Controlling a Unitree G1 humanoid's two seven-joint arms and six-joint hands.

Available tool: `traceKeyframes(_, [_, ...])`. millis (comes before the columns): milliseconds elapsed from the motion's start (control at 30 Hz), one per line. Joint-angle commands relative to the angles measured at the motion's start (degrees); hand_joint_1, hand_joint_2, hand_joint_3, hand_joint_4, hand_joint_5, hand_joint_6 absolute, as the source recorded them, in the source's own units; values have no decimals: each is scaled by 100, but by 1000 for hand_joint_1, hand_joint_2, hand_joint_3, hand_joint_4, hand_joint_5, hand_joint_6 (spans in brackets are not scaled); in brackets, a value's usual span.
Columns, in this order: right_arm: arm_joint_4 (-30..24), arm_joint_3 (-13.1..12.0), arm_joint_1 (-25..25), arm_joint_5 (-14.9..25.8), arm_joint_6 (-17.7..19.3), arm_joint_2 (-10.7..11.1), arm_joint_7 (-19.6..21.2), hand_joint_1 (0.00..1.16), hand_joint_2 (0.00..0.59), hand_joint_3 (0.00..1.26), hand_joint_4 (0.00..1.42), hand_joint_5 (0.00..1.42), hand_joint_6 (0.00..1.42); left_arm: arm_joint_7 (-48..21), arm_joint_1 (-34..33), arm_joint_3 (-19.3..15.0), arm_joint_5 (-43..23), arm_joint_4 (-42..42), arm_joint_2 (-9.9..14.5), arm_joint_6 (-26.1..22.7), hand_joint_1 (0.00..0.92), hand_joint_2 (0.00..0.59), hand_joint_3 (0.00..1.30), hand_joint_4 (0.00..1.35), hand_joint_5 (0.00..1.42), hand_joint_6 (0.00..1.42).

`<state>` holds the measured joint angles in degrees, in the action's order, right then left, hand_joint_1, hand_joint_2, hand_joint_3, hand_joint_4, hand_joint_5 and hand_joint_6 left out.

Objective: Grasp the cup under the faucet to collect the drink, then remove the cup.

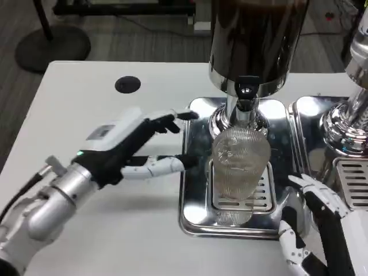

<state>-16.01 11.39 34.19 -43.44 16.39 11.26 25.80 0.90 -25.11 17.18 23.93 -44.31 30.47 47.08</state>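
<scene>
The clear ribbed cup [240, 167] stands on the grate of the shiny drip tray [195, 221], directly under the black faucet [246, 95] of the dispenser [256, 40]; the left hand [138, 146] is beside it at the tray's left edge, fingers spread, holding nothing. The right hand [307, 218] rests at the tray's right corner, fingers apart, also holding nothing

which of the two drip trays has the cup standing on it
The middle tray, under the dark dispenser. The clear cup stands on its grate; the right-edge tray holds none.
</scene>
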Motion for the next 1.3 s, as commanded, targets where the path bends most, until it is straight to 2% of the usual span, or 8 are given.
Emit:
traceKeyframes(33, [56, -19, -1, 59, 43, 2, 4, 425, 549, 339, 220, 209, 366, -591, 263, -296, -549, 426, 241, 86, 27, 100, 246, 220, 332, 405])
traceKeyframes(267, [52, -24, 8, 77, 30, 15, -22, 425, 549, 339, 220, 209, 366, -1804, 394, -785, -1915, 718, 259, 214, 56, 118, 265, 268, 344, 473])
traceKeyframes(500, [35, -41, 3, 109, 11, 24, -54, 425, 549, 339, 220, 209, 366, -2797, 219, -939, -2730, 966, 83, 117, 68, 117, 283, 283, 343, 505])
traceKeyframes(667, [39, -31, 17, 118, 10, 15, -49, 425, 549, 339, 222, 209, 366, -3540, -171, -1005, -3229, 1074, -202, -164, 55, 110, 306, 322, 423, 809])
traceKeyframes(800, [53, -29, -2, 119, 1, 18, -56, 425, 549, 339, 223, 209, 366, -3763, -423, -1079, -3334, 1158, -383, -340, 50, 110, 309, 342, 458, 855])
traceKeyframes(833, [50, -25, -4, 93, 3, 28, -51, 425, 549, 339, 223, 209, 366, -3804, -504, -1097, -3351, 1171, -430, -401, 50, 110, 309, 328, 423, 774])
traceKeyframes(967, [8, 4, 19, -4, -15, 43, -51, 425, 549, 339, 232, 210, 352, -3916, -747, -1159, -3351, 1204, -564, -551, 50, 110, 309, 309, 393, 740])
traceKeyframes(1300, [0, 81, 80, -20, -23, 6, -55, 425, 549, 339, 234, 210, 346, -4110, -1034, -1143, -3102, 1172, -697, -780, 35, 104, 303, 294, 362, 709])
